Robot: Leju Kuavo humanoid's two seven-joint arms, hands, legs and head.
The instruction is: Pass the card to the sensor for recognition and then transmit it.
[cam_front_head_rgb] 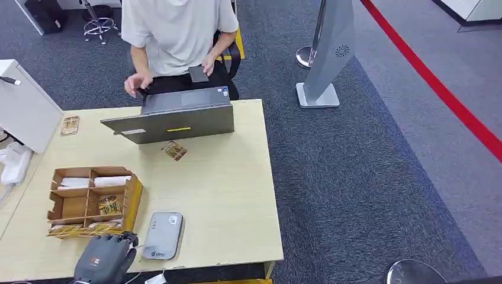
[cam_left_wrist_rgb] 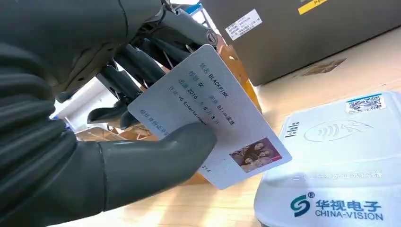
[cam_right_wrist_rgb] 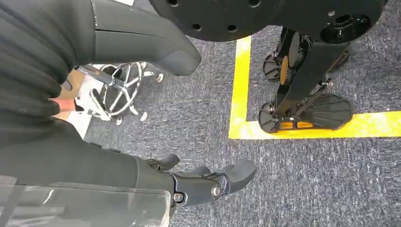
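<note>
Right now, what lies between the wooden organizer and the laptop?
In the head view, bare tabletop separates the wooden organizer from the laptop; one loose card lies near the laptop.

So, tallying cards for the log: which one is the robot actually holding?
The pale card with the photo, which the left hand holds beside the reader; the others lie on the table.

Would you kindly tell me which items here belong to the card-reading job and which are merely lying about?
Part of the job:
- card, held by the left robot hand
- sensor, on the table's near edge
- wooden card tray

Just lying about:
- laptop
- loose card by the laptop
- white box
</note>
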